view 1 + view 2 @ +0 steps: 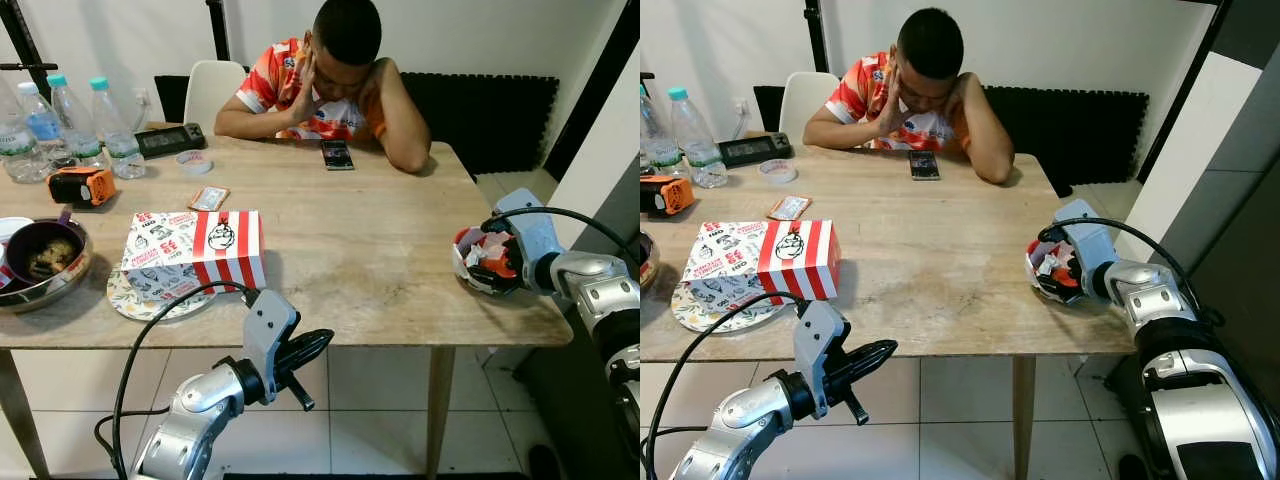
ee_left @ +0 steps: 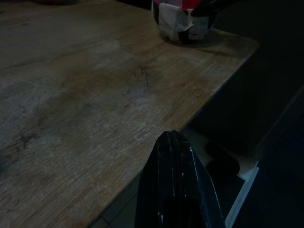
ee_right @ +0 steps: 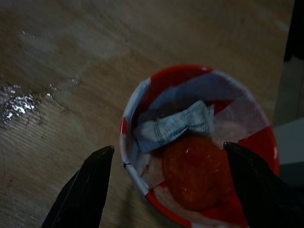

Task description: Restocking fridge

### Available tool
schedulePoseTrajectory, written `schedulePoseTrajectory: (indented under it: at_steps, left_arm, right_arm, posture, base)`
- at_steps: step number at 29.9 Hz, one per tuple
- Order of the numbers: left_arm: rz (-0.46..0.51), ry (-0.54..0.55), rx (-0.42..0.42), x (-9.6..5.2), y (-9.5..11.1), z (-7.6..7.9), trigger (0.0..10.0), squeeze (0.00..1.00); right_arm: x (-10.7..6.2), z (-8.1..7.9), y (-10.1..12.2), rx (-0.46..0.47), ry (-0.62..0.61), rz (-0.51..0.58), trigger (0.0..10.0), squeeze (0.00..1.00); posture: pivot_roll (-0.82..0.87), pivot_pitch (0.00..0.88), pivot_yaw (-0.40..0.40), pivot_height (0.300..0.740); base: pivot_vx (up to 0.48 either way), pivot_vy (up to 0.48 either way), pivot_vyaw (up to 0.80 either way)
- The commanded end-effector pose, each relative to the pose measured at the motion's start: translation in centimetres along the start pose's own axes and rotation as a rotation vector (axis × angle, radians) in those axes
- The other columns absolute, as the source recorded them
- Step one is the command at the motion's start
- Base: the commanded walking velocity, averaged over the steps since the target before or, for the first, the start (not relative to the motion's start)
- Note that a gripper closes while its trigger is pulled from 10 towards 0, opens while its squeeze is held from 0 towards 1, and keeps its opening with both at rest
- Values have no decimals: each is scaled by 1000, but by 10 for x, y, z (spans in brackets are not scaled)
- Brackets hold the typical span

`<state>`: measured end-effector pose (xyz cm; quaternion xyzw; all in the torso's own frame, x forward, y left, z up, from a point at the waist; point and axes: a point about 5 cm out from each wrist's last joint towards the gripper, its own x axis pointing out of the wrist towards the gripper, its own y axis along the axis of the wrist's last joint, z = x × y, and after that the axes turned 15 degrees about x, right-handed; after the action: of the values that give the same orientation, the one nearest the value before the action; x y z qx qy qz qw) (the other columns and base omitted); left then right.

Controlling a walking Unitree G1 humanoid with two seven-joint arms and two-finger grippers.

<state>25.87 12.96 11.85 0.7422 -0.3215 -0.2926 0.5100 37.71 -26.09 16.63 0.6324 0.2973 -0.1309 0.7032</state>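
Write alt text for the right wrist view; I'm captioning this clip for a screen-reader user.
The right hand hangs open above a red-and-white paper bucket on a wooden table, one black finger on each side of it. Inside the bucket lie a crumpled receipt and a reddish-orange lump that I cannot identify.

The metal bowl [image 1: 45, 262] at the counter's [image 1: 380, 260] left is cut by the picture's edge. The right pincer [image 3: 168, 190] finger bases run off the wrist picture's bottom. The receipt's [image 3: 173, 124] print is illegible.
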Motion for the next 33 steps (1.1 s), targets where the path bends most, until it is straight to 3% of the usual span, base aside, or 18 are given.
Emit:
schedulePoseTrajectory:
  at_steps: [1, 19, 33]
  left_arm:
    - [9, -15, 2, 0, 4, 3, 10000, 0]
    - [8, -60, 16, 0, 13, 5, 10000, 0]
    - [6, -52, 31, 0, 16, -1, 10000, 0]
  right_arm:
    - [-2, 3, 3, -24, -14, -7, 10000, 0]
    - [-2, 10, -11, -77, -9, -114, 10000, 0]
    - [-1, 9, -11, -67, -25, -122, 10000, 0]
  posture:
    - [41, 61, -85, 740]
    - [61, 67, -67, 740]
    - [74, 60, -60, 740]
  base:
    - [0, 0, 0]
    - [0, 0, 0]
    - [0, 0, 0]
